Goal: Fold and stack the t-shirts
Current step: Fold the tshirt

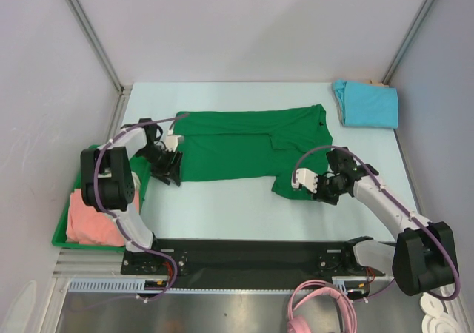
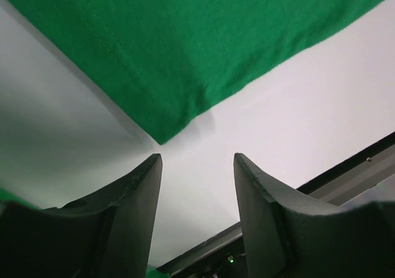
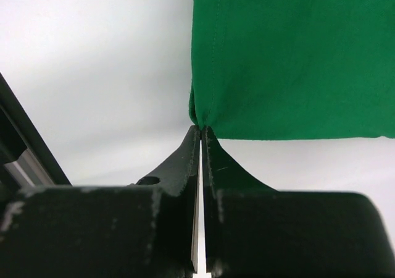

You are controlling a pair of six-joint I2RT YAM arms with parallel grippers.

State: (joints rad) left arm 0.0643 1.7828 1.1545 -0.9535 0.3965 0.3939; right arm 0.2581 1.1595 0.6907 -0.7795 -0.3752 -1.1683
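Note:
A green t-shirt lies spread across the middle of the table, partly folded. My right gripper is shut on its near right corner; in the right wrist view the fingertips pinch a bunched fold of green cloth. My left gripper is open and empty just off the shirt's near left corner, which lies flat on the table just beyond its fingertips. A folded light blue t-shirt lies at the far right corner. A pink t-shirt sits in the green bin at the left.
The black base rail runs along the table's near edge. Grey walls close in the far side and both flanks. A pair of pink headphones lies below the rail.

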